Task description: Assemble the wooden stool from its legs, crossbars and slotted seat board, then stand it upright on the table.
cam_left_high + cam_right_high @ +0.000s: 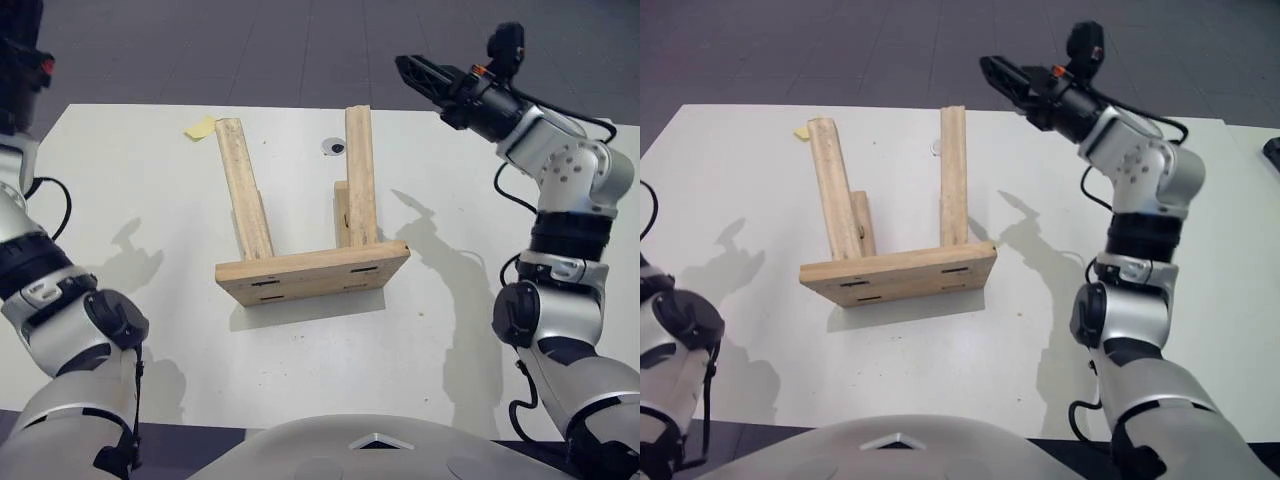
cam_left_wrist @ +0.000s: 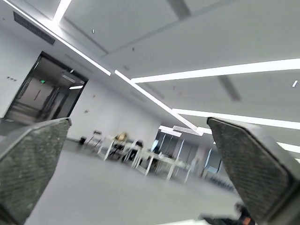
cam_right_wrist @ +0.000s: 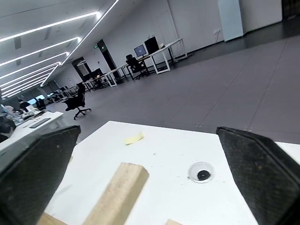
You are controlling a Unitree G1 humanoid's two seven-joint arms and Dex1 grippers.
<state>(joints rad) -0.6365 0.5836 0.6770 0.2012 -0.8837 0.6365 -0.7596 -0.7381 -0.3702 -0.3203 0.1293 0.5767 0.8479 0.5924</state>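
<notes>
Two long legs rise out of one seat board (image 1: 312,272), and the part-built stool (image 1: 365,225) lies on its side at the middle of the white counter (image 1: 120,200). The board stands on its edge, its long axis running across the frame and climbing a little to the right. Four dark slots (image 1: 265,283) show in its near face. The left leg (image 1: 243,190) and the right leg (image 1: 360,175) point toward the top of the frame, the left one leaning slightly outward. Two shorter pieces show between them, partly hidden; legs or crossbars, I cannot tell. One yellow note (image 1: 200,128) and one round grommet (image 1: 334,147) sit near the leg tips. The right end effector (image 1: 408,68) hangs at the upper right, above the counter's far edge, fingers spread wide on nothing. The left end effector (image 2: 138,123) is aimed at the ceiling (image 2: 187,37), likewise gaping and empty.
</notes>
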